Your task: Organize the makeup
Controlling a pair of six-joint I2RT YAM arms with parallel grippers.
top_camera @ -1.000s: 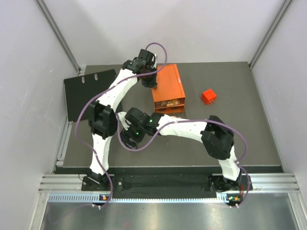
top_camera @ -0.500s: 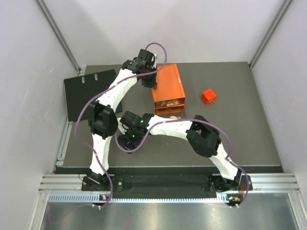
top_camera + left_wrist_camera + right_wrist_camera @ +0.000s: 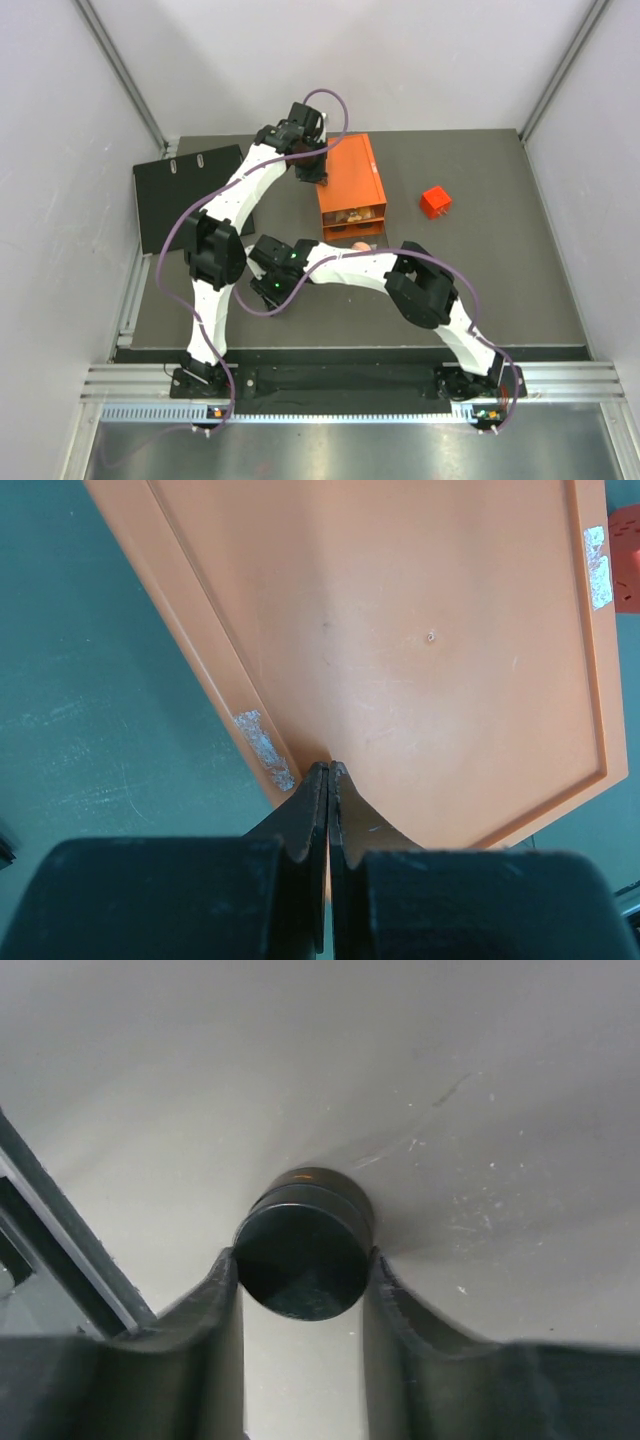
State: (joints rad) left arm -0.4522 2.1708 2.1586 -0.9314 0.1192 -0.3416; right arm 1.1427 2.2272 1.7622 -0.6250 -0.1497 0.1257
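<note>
A black round disc [image 3: 302, 1245] lies on the grey table, and my right gripper [image 3: 300, 1265] is shut on it, one finger against each side. In the top view the right gripper [image 3: 266, 289] is low over the table's left middle and hides the disc. The orange box [image 3: 350, 180] has its front drawer [image 3: 352, 214] open with tan cosmetics inside. A pinkish round item [image 3: 358, 245] peeks out beside the right arm. My left gripper [image 3: 328, 770] is shut and empty, its tips on the box lid's [image 3: 400, 630] left edge. The tubes are not visible.
A small red cube [image 3: 435, 202] sits right of the orange box. A black flat binder [image 3: 185, 195] lies at the table's far left. White walls enclose the table on three sides. The right arm stretches across the middle, just in front of the box.
The right arm has lowered and shut its gripper and its elbow has shifted left. The left arm has not moved.
</note>
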